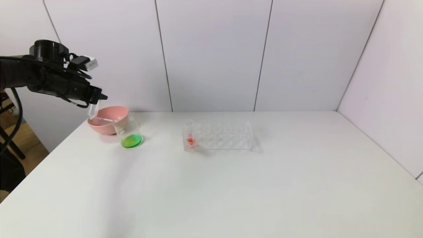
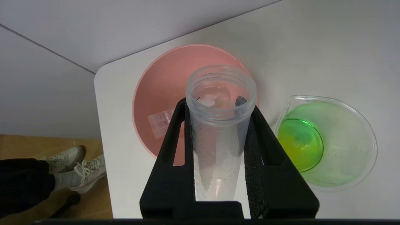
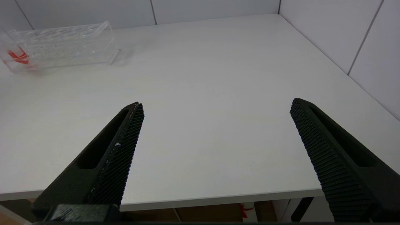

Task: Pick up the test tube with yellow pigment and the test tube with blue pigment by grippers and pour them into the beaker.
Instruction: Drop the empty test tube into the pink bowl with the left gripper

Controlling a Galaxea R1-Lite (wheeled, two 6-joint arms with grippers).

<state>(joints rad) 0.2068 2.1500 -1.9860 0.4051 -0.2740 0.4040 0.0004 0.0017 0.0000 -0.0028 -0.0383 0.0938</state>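
Observation:
My left gripper (image 1: 96,100) hangs at the table's far left, shut on a clear test tube (image 1: 93,110) that holds no coloured liquid. In the left wrist view both jaws (image 2: 218,106) press the sides of this tube (image 2: 218,140), whose open mouth points up over the pink bowl (image 2: 162,87). No yellow or blue shows in it, so I cannot tell which pigment tube it is. The beaker (image 1: 130,132) stands on the table just right of the bowl, with green liquid (image 2: 300,143) at its bottom. My right gripper (image 3: 216,104) is open and empty above the table's near edge.
The pink bowl (image 1: 107,124) sits at the far left corner with a clear marked item (image 2: 161,120) lying inside. A clear tube rack (image 1: 218,135) stands mid-table, a red-bottomed tube (image 1: 190,137) in its left end. A person's shoes (image 2: 78,165) show beyond the table's edge.

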